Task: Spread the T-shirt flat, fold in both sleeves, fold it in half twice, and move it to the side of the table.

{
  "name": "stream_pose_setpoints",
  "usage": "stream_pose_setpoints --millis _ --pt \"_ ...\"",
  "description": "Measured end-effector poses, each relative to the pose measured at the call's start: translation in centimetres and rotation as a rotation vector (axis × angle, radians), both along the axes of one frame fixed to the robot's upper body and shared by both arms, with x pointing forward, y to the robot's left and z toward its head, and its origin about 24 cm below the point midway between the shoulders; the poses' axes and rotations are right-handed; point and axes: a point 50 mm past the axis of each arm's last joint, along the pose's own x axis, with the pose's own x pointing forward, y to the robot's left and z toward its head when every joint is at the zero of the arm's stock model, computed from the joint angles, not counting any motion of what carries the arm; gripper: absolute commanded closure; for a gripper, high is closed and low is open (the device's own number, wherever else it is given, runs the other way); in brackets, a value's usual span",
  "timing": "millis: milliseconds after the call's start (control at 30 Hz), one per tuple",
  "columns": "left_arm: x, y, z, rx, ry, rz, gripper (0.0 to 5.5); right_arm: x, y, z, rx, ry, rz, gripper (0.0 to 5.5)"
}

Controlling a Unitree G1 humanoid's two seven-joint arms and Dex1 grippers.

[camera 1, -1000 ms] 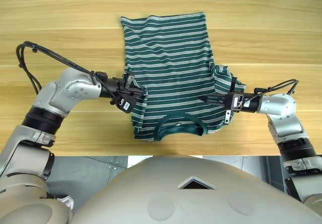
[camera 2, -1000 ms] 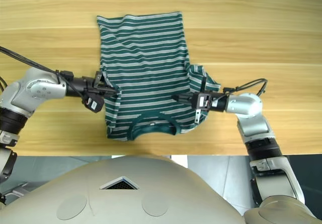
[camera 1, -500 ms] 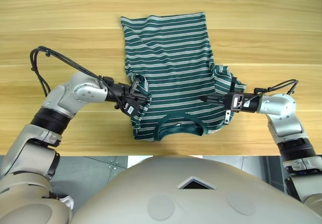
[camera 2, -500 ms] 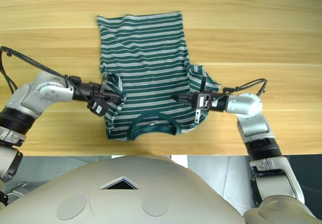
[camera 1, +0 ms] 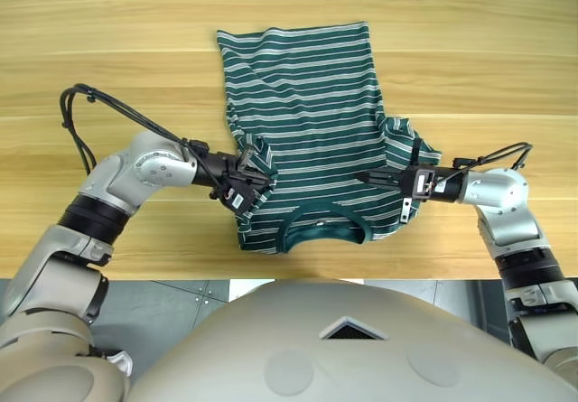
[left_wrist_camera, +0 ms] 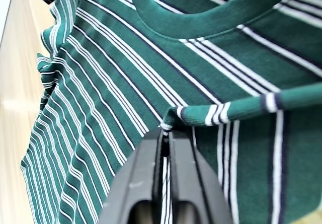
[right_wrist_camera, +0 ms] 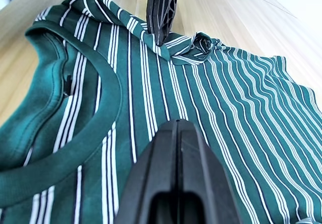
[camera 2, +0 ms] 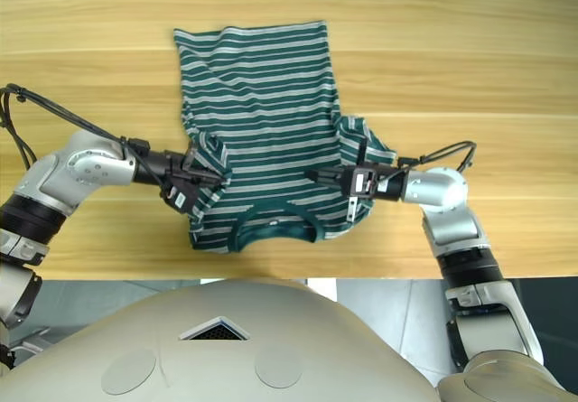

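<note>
We find T-shirt (camera 1: 307,95) mid-table (camera 1: 108,23), collar nearest robot. L gripper (camera 1: 262,179) is clenched on the bunched left sleeve (camera 1: 246,149). R gripper (camera 1: 363,175) is pinched closed w/ no cloth, over shirt's right chest.

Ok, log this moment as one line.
left tool: shut on sleeve | right tool: shut, over shirt | shirt: on table, not yet halved

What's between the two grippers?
The T-shirt: its striped chest fills the stretch from left gripper to right gripper, seen in the left eye view.
</note>
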Motion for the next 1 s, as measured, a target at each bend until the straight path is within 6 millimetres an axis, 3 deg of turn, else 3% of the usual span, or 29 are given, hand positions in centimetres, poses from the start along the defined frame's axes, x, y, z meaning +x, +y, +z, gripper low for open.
stream_pose_setpoints --millis 700,733,800,900,1000 --pt "-0.3 -0.1 0.3 -0.067 0.123 0.059 1.49 0.1 0.3 0.4 0.014 -0.018 0.002 5.50" --pt "-0.3 -0.1 0.4 -0.089 0.134 0.064 1.31 0.3 0.1 0.6 0.027 -0.030 -0.017 5.30" --pt "-0.1 0.0 0.6 -0.115 0.137 0.084 0.99 1.2 -0.6 1.9 0.065 -0.085 -0.099 4.98" --pt "0.4 0.6 0.6 -0.124 0.131 0.125 0.53 2.9 -3.2 4.4 0.071 -0.206 -0.268 4.47" --pt "0.5 0.5 0.3 -0.131 0.129 0.141 0.11 3.6 -6.8 5.2 -0.121 -0.307 -0.430 3.97"
